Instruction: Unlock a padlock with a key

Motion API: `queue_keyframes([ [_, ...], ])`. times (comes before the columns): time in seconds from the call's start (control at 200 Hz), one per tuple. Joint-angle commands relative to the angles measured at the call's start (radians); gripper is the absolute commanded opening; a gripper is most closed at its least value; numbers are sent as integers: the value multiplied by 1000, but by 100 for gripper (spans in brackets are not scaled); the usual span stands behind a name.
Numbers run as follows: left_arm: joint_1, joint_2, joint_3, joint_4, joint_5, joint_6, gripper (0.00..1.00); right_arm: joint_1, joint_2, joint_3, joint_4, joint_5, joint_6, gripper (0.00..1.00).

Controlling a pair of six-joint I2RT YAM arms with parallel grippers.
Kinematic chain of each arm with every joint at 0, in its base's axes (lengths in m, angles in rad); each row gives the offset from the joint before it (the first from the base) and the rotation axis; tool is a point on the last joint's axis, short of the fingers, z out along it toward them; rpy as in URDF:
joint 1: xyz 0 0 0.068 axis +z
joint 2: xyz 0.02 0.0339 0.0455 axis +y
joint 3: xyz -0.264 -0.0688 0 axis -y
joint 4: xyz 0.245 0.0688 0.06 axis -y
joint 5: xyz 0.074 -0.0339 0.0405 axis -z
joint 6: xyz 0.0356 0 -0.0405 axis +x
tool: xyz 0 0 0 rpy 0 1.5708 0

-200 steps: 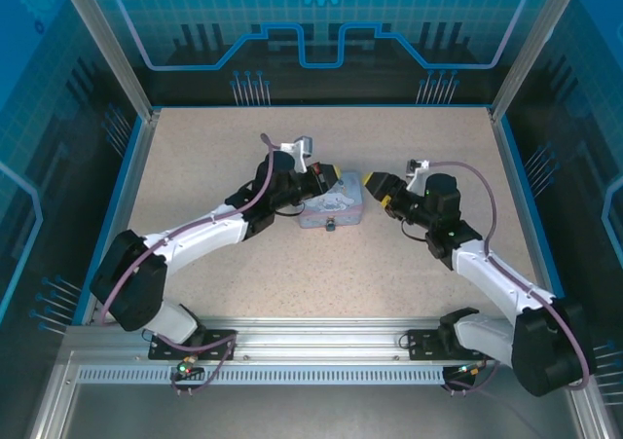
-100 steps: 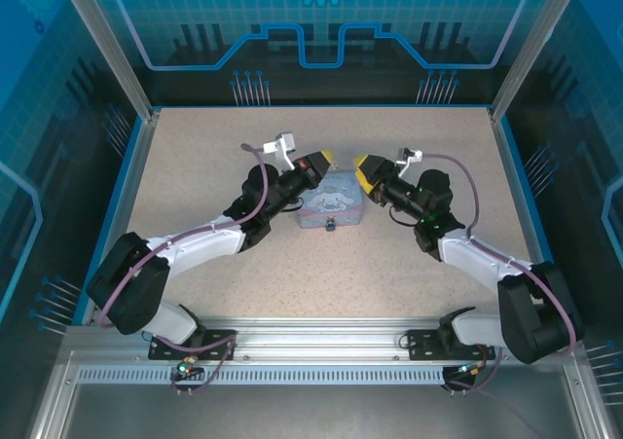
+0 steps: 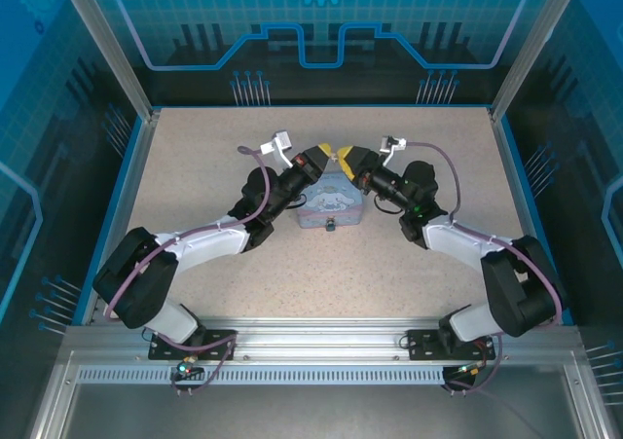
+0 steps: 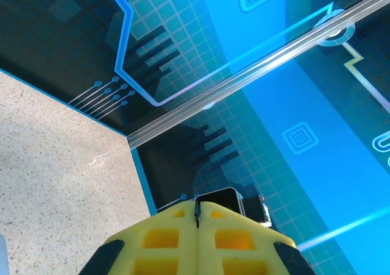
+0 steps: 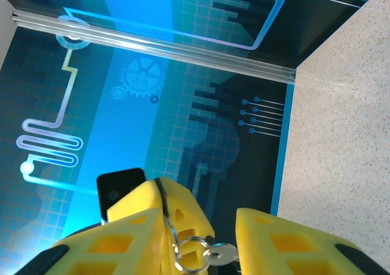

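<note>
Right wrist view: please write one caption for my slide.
Small silver key on a ring hangs between parted yellow fingers of the right gripper.

pale blue patterned rectangular box point(image 3: 329, 205) lies flat mid-desk, cartoon print on its lid. speckled beige desk point(image 3: 409, 283) has a thin blue edge trim point(image 3: 321, 106). blue translucent wall panels with circuit-line print point(image 3: 321, 30) at back and sides, a gear graphic point(image 5: 141, 77) on one. slanted aluminium frame posts point(image 3: 105, 45) at far corners. slotted aluminium rail point(image 3: 311, 347) along near edge.
</note>
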Motion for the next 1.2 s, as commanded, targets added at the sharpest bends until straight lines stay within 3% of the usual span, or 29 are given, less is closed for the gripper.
queue_keyframes([
  [0.0, -6, 6, -13, 44, -25, -12, 0, 16, 23, 26, 74, -15, 9, 34],
  [0.695, -11, 8, -15, 38, -38, -11, 0, 39, 32, 16, 107, -52, -2, 22],
  [1.196, -18, 10, -25, 44, -50, -9, 0, 37, 30, 17, 93, -53, -12, 6],
])
